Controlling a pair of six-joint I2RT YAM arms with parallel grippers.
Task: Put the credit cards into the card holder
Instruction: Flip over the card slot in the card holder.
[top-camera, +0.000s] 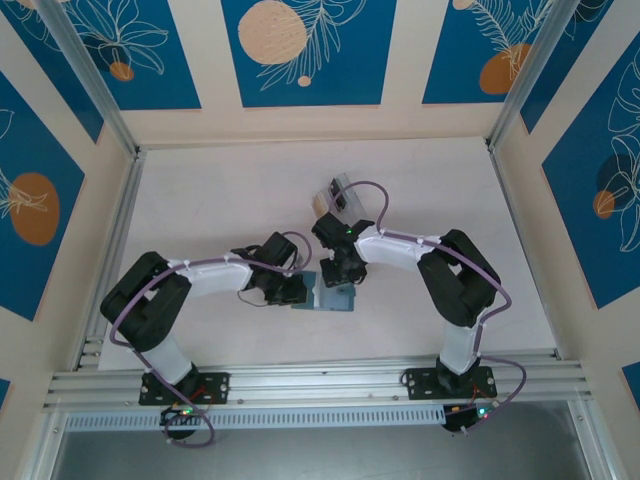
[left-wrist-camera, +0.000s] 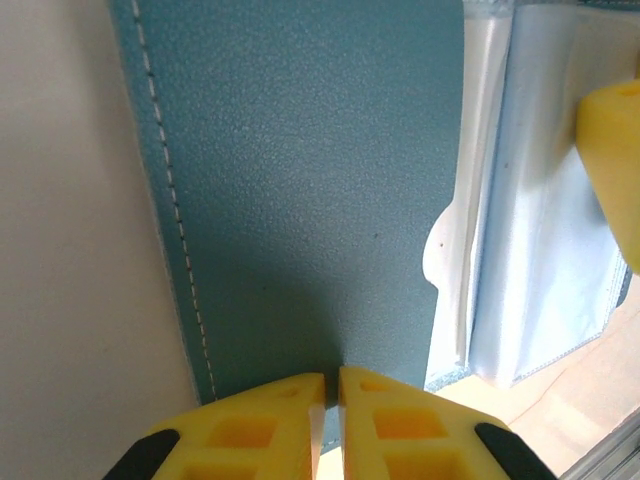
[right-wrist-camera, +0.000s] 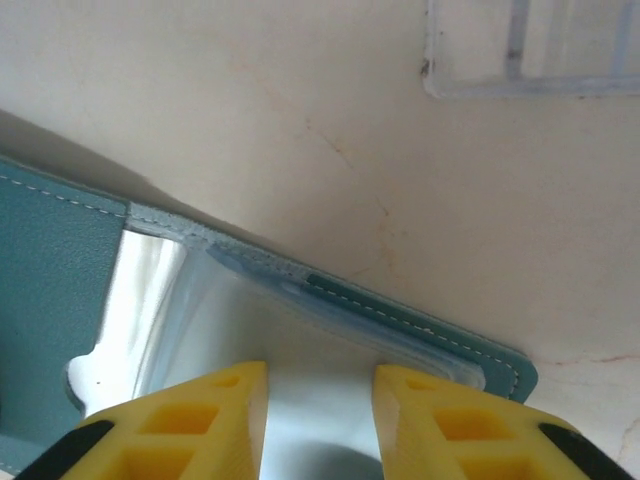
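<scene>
On the left, the left claw (left-wrist-camera: 332, 400) is pinching the near edge of the card holder (left-wrist-camera: 300, 180). Its jaws are all but closed on the teal cover, pinning it flat against the tabletop (left-wrist-camera: 70, 250). The card holder is lying open near the middle of the tabletop, between the two claws, with its cover to the left and its see-through pockets (left-wrist-camera: 540, 260) fanning out to the right.

Further right, the right claw (right-wrist-camera: 320, 400) is hovering over those pockets with its jaws standing partway apart. A clear leaf is lying between them, but I cannot tell whether the pads are gripping it. Beyond, toward the far side, the clear acrylic rack (right-wrist-camera: 530, 50) is sitting well apart from the wallet.

The step in hand looks like readying a pocket mouth for a card. Doing it well probably means the left claw holding low and firm so the wallet is not sliding. The right claw should be taking a single leaf near its open edge and lifting it gently, neither dragging nor creasing it.
</scene>
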